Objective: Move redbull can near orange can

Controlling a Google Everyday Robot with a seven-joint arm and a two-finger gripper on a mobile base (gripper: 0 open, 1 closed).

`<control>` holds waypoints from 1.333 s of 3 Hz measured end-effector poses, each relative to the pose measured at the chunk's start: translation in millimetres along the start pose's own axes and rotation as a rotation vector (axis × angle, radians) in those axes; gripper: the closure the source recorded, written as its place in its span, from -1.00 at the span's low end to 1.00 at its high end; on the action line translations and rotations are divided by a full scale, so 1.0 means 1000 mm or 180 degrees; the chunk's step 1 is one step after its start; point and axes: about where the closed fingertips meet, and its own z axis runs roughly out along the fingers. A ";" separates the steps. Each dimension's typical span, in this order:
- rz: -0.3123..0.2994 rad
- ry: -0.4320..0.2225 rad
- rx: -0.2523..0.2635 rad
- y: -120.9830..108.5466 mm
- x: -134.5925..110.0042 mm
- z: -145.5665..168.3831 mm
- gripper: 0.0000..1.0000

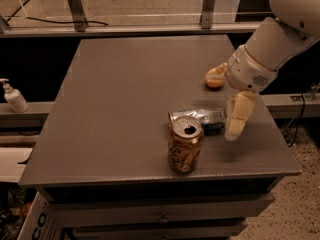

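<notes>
The gripper [236, 126] hung from the arm over the right part of the table [125, 84], pointing down and just beside the right end of the redbull can [197, 118]; how far it stood open could not be told from this one camera view, and nothing showed in its hold. The redbull can lay on its side on the tabletop, just behind the upright orange can [185, 144], so close that the orange can's top overlapped it in the view, and whether the two touched could not be told. Its long axis ran left to right, roughly along the table's front edge, with a bright silver end to the left and a darker end toward the gripper; which end was the top was unclear. By that layout the placing looked as good as done, and the step in hand seemed to be the retreat. The next move called for a clean lift up and away, since a can lying flat could roll forward or back if nudged. A round orange fruit [215, 78] sat farther back, near the arm
</notes>
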 end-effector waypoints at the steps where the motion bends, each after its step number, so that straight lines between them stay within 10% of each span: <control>1: 0.0027 -0.0053 0.0154 -0.014 0.006 -0.019 -1.00; 4: 0.0182 -0.0328 0.0722 -0.061 0.052 -0.082 -1.00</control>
